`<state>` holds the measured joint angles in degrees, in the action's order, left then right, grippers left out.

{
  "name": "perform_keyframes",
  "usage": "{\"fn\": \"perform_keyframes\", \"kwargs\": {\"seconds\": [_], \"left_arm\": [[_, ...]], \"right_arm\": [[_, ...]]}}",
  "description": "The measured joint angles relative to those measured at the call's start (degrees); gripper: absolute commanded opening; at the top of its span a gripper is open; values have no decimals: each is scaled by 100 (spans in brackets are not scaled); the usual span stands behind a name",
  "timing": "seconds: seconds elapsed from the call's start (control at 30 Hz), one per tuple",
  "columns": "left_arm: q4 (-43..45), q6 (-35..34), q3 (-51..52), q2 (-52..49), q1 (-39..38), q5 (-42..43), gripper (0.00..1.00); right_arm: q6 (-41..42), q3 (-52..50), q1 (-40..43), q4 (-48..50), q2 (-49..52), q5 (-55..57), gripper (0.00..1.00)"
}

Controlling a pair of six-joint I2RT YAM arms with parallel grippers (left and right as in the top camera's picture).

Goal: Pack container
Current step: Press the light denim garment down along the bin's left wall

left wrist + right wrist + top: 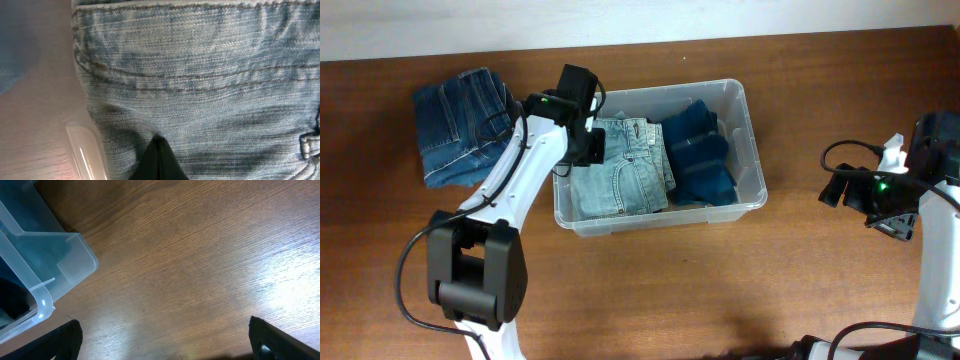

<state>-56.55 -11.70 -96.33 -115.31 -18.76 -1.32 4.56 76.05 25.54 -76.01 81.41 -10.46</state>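
The container (756, 150), a clear plastic tub, stands mid-table. Inside it, folded light-blue jeans (620, 170) lie on the left and folded dark-blue jeans (700, 150) on the right. My left gripper (588, 145) is over the tub's left side. In the left wrist view its fingers (157, 160) form one closed wedge whose tip rests on the light-blue jeans (200, 75), next to the tub's rim (85, 150). My right gripper (840, 190) is open and empty over bare table to the right of the tub. Its fingers (165, 347) are wide apart, and the tub's corner (50, 265) shows at left.
A third folded pair of mid-blue jeans (460, 125) lies on the table left of the tub, beside my left arm. The table is brown wood (720, 290). A pale wall runs along the table's far edge.
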Motion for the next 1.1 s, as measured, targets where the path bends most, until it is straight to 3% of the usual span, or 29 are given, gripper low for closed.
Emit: {"fn": "perform_keyframes", "kwargs": {"seconds": [0.27,0.5,0.53,0.6,0.63,0.67,0.7,1.1], "left_arm": [[-197,20,-144,94,-79,-61,1],[-413,105,-345,883,-280,-35,1],[-470,125,-382,957,-306,-22,10],[-664,138,-431,1084,-337,-17,62],[-743,175,-431,1086,-334,-22,77],[-800,170,-428,1084,-334,-28,83],[-835,173,-428,1075,-334,-68,87],[-1283,-9,-426,1073,-190,-881,87]], "right_arm": [[-2,0,0,0,0,0,99],[2,0,0,0,0,0,98],[0,0,0,0,0,0,98],[4,0,0,0,0,0,98],[0,0,0,0,0,0,98],[2,0,0,0,0,0,98],[0,0,0,0,0,0,98],[2,0,0,0,0,0,98]]}}
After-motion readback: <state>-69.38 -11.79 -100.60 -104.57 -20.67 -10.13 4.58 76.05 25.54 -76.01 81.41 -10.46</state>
